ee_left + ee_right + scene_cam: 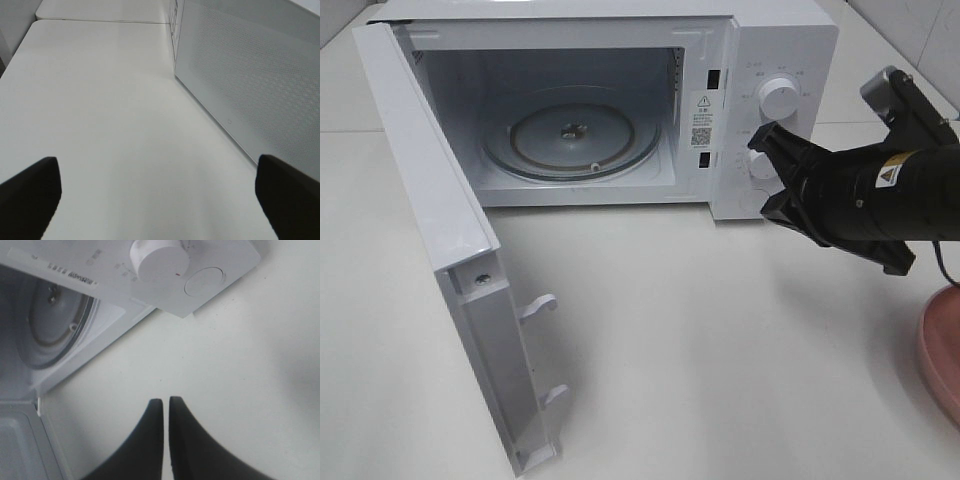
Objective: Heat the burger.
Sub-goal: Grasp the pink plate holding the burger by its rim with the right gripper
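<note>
The burger is not in any view. The white microwave (775,40) stands at the back with its door (430,220) swung wide open to the left. Its cavity holds only the bare glass turntable (570,135). My right gripper (778,172) is shut and empty. It hovers just in front of the microwave's control panel, by the lower knob (160,257) and the round button (205,282). In the right wrist view its fingers (166,402) are pressed together above the table. My left gripper (156,162) is open and empty, low over the table beside the door's outer face (250,75).
A round pink plate (945,350) lies at the table's right edge, partly cut off by the frame. The open door juts forward on the left, with its latch hooks (538,305) sticking out. The white table (720,350) spreads in front of the microwave.
</note>
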Action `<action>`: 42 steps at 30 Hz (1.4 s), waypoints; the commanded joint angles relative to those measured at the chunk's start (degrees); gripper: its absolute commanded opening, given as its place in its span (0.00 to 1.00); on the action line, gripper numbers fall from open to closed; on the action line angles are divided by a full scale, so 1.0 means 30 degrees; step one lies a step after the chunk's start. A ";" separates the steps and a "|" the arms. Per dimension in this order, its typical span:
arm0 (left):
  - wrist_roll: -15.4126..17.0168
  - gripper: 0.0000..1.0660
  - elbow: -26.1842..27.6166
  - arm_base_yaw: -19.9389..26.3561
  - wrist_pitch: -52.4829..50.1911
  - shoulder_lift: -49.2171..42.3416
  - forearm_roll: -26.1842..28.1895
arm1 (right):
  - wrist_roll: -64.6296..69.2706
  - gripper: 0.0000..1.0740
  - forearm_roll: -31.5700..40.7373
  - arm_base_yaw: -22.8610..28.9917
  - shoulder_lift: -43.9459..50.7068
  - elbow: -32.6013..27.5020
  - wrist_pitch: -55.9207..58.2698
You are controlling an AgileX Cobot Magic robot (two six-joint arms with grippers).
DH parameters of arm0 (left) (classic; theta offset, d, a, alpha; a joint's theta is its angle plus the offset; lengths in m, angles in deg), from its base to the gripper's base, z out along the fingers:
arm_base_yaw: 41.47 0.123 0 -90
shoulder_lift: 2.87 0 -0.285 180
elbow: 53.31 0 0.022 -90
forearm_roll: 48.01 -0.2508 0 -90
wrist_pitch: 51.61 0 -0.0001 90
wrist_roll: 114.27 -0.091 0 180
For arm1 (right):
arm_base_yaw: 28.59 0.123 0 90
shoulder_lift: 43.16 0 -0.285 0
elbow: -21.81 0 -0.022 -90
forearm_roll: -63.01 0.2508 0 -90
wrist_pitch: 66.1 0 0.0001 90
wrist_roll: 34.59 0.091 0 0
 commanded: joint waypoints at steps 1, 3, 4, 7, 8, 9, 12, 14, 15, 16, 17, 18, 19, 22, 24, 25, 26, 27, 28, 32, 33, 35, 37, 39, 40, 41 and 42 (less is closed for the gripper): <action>-0.0038 0.92 0.0000 -0.0115 0.0000 -0.0286 0.0095 | -0.2540 0.00 -0.0134 0.0000 0.0802 0.0401 0.2024; -0.0038 0.92 0.0000 -0.0115 0.0000 -0.0286 0.0095 | -0.4717 0.01 -0.0134 0.0000 0.1413 0.0879 0.4011; -0.0038 0.92 0.0000 -0.0115 0.0000 -0.0286 0.0095 | -0.4717 0.01 -0.0134 0.0000 0.1413 0.0879 0.4011; -0.0038 0.92 0.0000 -0.0115 0.0000 -0.0286 0.0095 | -0.6360 0.01 -0.0134 0.0000 0.1891 0.1394 0.5959; -0.0038 0.92 0.0000 -0.0115 0.0000 -0.0286 0.0095 | -0.7219 0.01 -0.0134 -0.0019 0.2063 0.1776 0.7429; -0.0038 0.92 0.0000 -0.0115 0.0000 -0.0286 0.0095 | -0.7219 0.01 -0.0134 -0.0019 0.2063 0.1776 0.7429; -0.0038 0.92 0.0000 -0.0115 0.0000 -0.0286 0.0095 | -0.8613 0.01 -0.0267 -0.0076 0.2215 0.2311 1.0199; -0.0038 0.92 0.0000 -0.0115 0.0000 -0.0286 0.0095 | -0.9836 0.02 -0.0821 -0.0076 0.2215 0.2655 1.2758; -0.0038 0.92 0.0000 -0.0115 0.0000 -0.0286 0.0095 | -0.9836 0.02 -0.0821 -0.0076 0.2215 0.2655 1.2758; -0.0038 0.92 0.0000 -0.0115 0.0000 -0.0286 0.0095 | -1.0218 0.02 -0.1375 -0.0076 0.2215 0.2769 1.4171; -0.0038 0.92 0.0000 -0.0115 0.0000 -0.0286 0.0095 | -1.0218 0.02 -0.1375 -0.0076 0.2215 0.2769 1.4171; -0.0038 0.92 0.0000 -0.0115 0.0000 -0.0286 0.0095 | -1.0485 0.02 -0.2120 -0.0076 0.2215 0.2769 1.5393; -0.0038 0.92 0.0000 -0.0115 0.0000 -0.0286 0.0095 | -1.0504 0.03 -0.2597 -0.0076 0.2215 0.2769 1.5833; -0.0038 0.92 0.0000 -0.0115 0.0000 -0.0286 0.0095 | -1.0504 0.04 -0.3610 -0.0076 0.2215 0.2769 1.6845; -0.0038 0.92 0.0000 -0.0115 0.0000 -0.0286 0.0095 | -1.0619 0.06 -0.3648 -0.0076 0.2215 0.2769 1.7131; -0.0038 0.92 0.0000 -0.0115 0.0000 -0.0286 0.0095 | -1.0829 0.08 -0.3648 -0.0076 0.2215 0.2769 1.7189; -0.0038 0.92 0.0000 -0.0115 0.0000 -0.0286 0.0095 | -1.0829 0.08 -0.3648 -0.0076 0.2215 0.2769 1.7189; -0.0038 0.92 0.0000 -0.0115 0.0000 -0.0286 0.0095 | -1.1707 0.14 -0.3648 -0.0076 0.2215 0.2769 1.7227; -0.0038 0.92 0.0000 -0.0115 0.0000 -0.0286 0.0095 | -1.2013 0.18 -0.3629 -0.0095 0.2215 0.2769 1.7361; -0.0038 0.92 0.0000 -0.0115 0.0000 -0.0286 0.0095 | -1.2701 0.50 -0.3571 -0.0688 0.2215 0.2769 1.7628; -0.0038 0.92 0.0000 -0.0115 0.0000 -0.0286 0.0095 | -1.2911 0.59 -0.3591 -0.0840 0.2215 0.2769 1.7647; -0.0038 0.92 0.0000 -0.0115 0.0000 -0.0286 0.0095 | -1.3407 0.80 -0.3591 -0.1146 0.2215 0.2769 1.7666; -0.0038 0.92 0.0000 -0.0115 0.0000 -0.0286 0.0095 | -1.3713 0.89 -0.3648 -0.1299 0.2215 0.2769 1.7800; -0.0038 0.92 0.0000 -0.0115 0.0000 -0.0286 0.0095 | -1.4228 0.93 -0.3667 -0.1642 0.2215 0.2769 1.7934; -0.0038 0.92 0.0000 -0.0115 0.0000 -0.0286 0.0095 | -1.4267 0.92 -0.3667 -0.2044 0.2215 0.2769 1.8048; -0.0038 0.92 0.0000 -0.0115 0.0000 -0.0286 0.0095 | -1.4267 0.92 -0.3667 -0.2330 0.2215 0.2769 1.8258; -0.0038 0.92 0.0000 -0.0115 0.0000 -0.0286 0.0095 | -1.4267 0.92 -0.3667 -0.2330 0.2215 0.2769 1.8258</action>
